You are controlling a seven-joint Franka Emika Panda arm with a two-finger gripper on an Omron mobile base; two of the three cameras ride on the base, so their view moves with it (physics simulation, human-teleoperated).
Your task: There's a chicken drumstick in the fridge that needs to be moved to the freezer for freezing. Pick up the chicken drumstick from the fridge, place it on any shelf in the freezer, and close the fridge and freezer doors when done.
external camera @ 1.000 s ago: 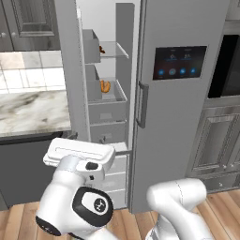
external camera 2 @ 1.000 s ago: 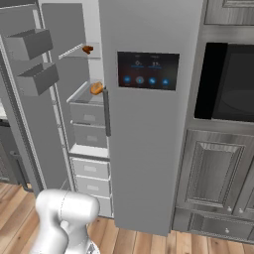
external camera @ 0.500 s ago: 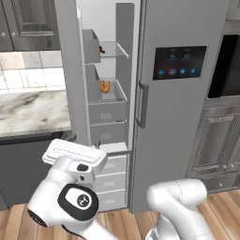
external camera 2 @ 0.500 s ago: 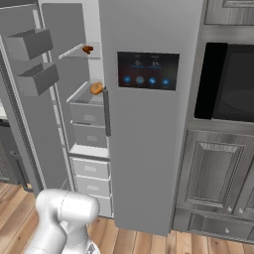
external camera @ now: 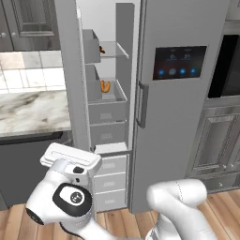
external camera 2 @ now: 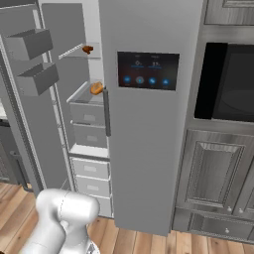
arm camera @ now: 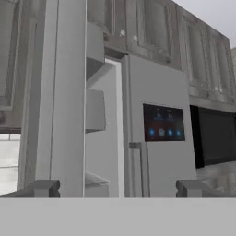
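Note:
The freezer (external camera: 108, 112) stands open, its plain grey door (external camera 2: 25, 129) swung out to the left with grey bins (external camera 2: 31, 43) on it. The small reddish-brown chicken drumstick (external camera: 101, 48) (external camera 2: 88, 49) lies on the upper clear shelf (external camera: 115, 51) inside it. The fridge door (external camera: 183, 122) (external camera 2: 144, 158), with its dark blue-icon panel (arm camera: 162, 122), is shut. My white hand (external camera: 70, 159) hangs low in front of the freezer's white drawers. My gripper (arm camera: 117, 189) is open and holds nothing, facing the gap between the two doors.
A larger golden-orange food item (external camera: 105, 86) (external camera 2: 96, 88) sits on the shelf below the drumstick. A marble counter (external camera: 28, 110) runs at the left. A dark built-in oven (external camera 2: 228, 82) and grey cabinets (external camera 2: 213, 168) stand to the right of the fridge.
My hand has drifted slightly left and down while the wrist turned. The doors, the drumstick and the open jaws are unchanged.

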